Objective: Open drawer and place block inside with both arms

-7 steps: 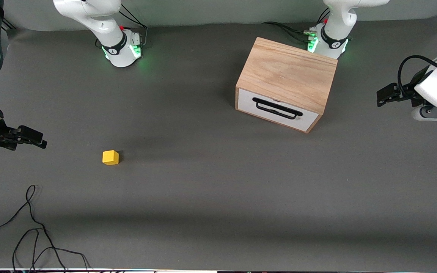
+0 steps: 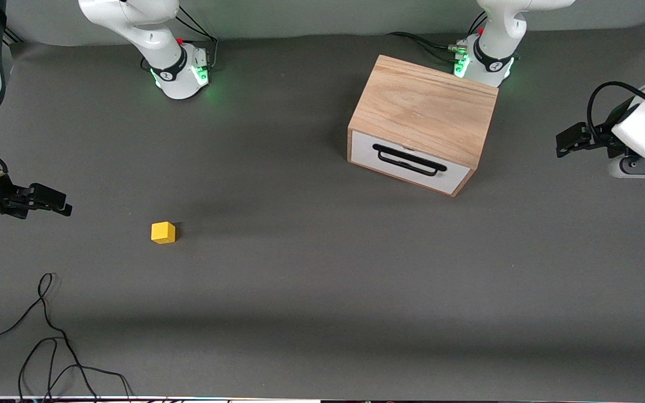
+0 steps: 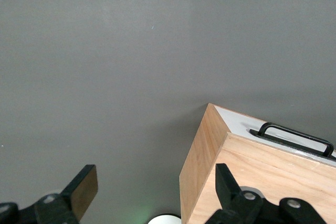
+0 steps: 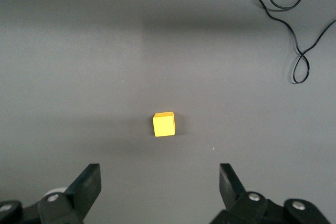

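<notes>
The light oak wooden box (image 2: 426,106) stands near the left arm's base, its white-fronted drawer (image 2: 409,162) shut, black bar handle (image 2: 409,160) facing the front camera. The box (image 3: 262,182) and handle (image 3: 294,137) also show in the left wrist view. The small yellow block (image 2: 163,232) lies on the mat toward the right arm's end; it also shows in the right wrist view (image 4: 164,124). My left gripper (image 2: 562,143) is open and empty, up in the air beside the box at the left arm's end. My right gripper (image 2: 60,205) is open and empty, up in the air beside the block at the table's right-arm end.
A loose black cable (image 2: 48,336) lies on the grey mat near the front edge at the right arm's end; it also shows in the right wrist view (image 4: 294,19). The two green-lit arm bases (image 2: 182,73) stand along the back.
My right gripper has shifted slightly toward the robots' bases and a little toward the block. The left arm, box and block have not moved.
</notes>
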Tool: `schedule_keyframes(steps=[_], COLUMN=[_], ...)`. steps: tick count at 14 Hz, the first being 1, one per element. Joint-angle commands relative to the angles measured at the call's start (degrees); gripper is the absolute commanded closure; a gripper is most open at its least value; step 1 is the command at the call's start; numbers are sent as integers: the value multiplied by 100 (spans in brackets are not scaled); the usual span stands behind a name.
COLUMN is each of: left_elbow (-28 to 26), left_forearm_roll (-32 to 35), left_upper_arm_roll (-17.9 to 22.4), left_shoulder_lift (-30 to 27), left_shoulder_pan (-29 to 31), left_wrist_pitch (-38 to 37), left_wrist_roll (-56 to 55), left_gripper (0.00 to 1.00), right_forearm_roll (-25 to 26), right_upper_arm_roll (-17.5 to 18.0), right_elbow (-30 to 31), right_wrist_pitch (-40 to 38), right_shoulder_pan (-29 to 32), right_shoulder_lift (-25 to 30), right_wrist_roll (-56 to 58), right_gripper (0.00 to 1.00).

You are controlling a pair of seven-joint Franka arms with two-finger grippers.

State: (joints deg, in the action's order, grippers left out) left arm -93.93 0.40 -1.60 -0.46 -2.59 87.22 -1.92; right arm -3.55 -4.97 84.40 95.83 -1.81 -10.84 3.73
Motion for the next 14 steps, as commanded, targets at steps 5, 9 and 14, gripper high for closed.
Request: schedule_keyframes(steps=[5, 9, 14], left_elbow=[121, 226, 253], left_forearm_roll=[4, -57, -66], left_upper_arm_roll=[46, -164, -1016], left_shoulder_lift=[19, -7, 28], left_shoulder_pan=[-48, -128, -189], left_wrist_pitch=[-12, -170, -127], left_wrist_roll=[78, -45, -1789], left_gripper=[0, 0, 0], right_forearm_roll=[-5, -5, -5], right_upper_arm_roll=[-4, -4, -13], right_elbow=[24, 120, 130], right_wrist_pitch=[-56, -47, -38], right_shoulder_pan=[-21, -21, -21], right_shoulder_lift=[-14, 29, 39], right_wrist_roll=[-66, -75, -75], right_gripper=[0, 0, 0])
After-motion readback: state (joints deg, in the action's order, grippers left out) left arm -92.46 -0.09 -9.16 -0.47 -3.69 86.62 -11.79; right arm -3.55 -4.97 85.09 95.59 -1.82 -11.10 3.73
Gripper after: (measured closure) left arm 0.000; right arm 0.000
